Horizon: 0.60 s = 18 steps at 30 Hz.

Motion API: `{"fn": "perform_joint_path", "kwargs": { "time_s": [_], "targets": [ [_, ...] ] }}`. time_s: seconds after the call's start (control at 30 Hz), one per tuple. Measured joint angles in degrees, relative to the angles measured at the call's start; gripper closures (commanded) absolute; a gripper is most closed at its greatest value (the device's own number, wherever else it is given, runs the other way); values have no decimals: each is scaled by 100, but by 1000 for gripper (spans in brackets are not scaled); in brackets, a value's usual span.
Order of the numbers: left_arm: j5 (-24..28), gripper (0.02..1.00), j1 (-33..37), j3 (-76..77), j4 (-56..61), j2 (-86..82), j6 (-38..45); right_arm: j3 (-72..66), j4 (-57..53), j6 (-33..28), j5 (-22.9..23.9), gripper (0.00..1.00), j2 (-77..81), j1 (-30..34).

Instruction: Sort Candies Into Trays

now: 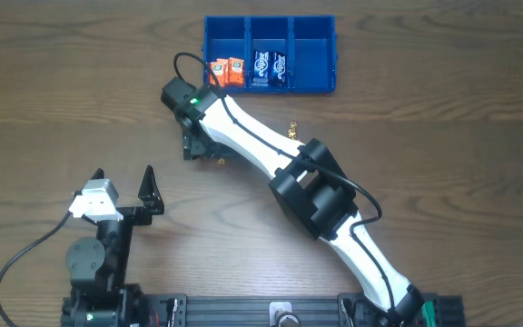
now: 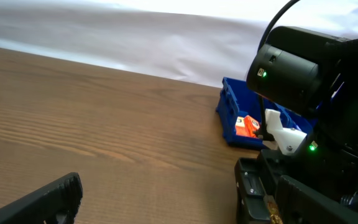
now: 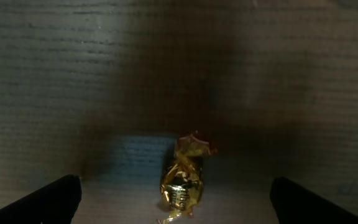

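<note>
One wide-open right claw (image 3: 176, 208) astride candy (image 3: 183, 177)

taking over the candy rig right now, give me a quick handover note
Left hand: open, empty, near its base at the left of the table.
Right hand: open, low over a gold candy on the table, not gripped.
Blue tray: orange candies in the left compartment, dark blue candies in the middle one, right compartment bare.
Done: orange and dark blue sorted.
Left: grip this gold candy and tray it, likely in the bare compartment; a second gold candy lies beside the right arm.
</note>
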<state>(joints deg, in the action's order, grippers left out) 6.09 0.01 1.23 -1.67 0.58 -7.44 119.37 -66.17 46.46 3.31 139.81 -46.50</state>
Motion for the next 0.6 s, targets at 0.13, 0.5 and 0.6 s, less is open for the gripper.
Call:
{"fn": "perform_joint_path", "kwargs": {
  "time_s": [0.13, 0.5, 0.6],
  "targets": [
    [0, 23, 0, 0, 0, 0, 2, -76, 24, 103, -52, 106, 0, 39],
    [0, 20, 0, 0, 0, 0, 0, -214, 315, 140, -98, 730, -9, 96],
    [0, 20, 0, 0, -2, 0, 0, -214, 291, 122, -114, 779, -9, 98]
  ]
}}
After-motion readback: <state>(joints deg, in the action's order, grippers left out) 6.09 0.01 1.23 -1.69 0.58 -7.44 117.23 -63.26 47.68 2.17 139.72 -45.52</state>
